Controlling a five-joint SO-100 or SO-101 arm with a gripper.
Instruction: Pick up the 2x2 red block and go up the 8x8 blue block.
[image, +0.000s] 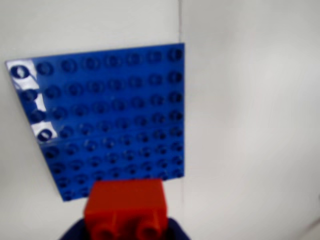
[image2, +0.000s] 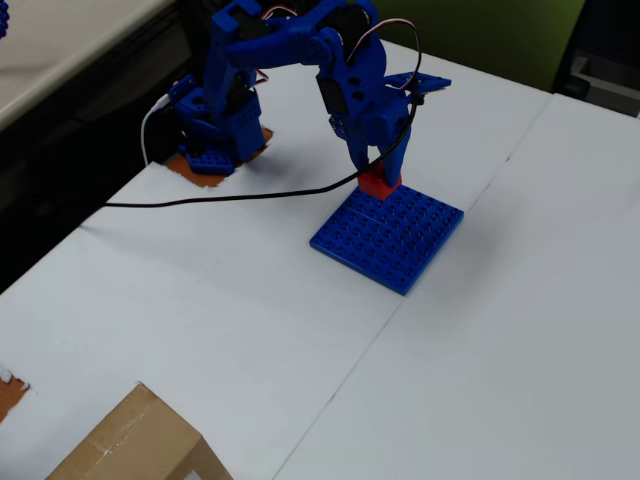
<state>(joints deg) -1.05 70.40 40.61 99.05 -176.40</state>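
Observation:
The 8x8 blue block (image2: 388, 236) lies flat on the white table; in the wrist view (image: 107, 117) it fills the upper left. The 2x2 red block (image: 126, 210) sits at the bottom of the wrist view, held between the blue jaws, just over the plate's near edge. In the overhead view the red block (image2: 380, 183) shows at the plate's far edge under the blue arm. My gripper (image2: 377, 176) is shut on the red block. Whether the brick touches the plate I cannot tell.
A black cable (image2: 230, 198) runs across the table from the table's left edge toward the gripper. A cardboard box (image2: 130, 445) stands at the front left corner. A seam (image2: 400, 310) runs between the table panels. The dark table edge lies at the left.

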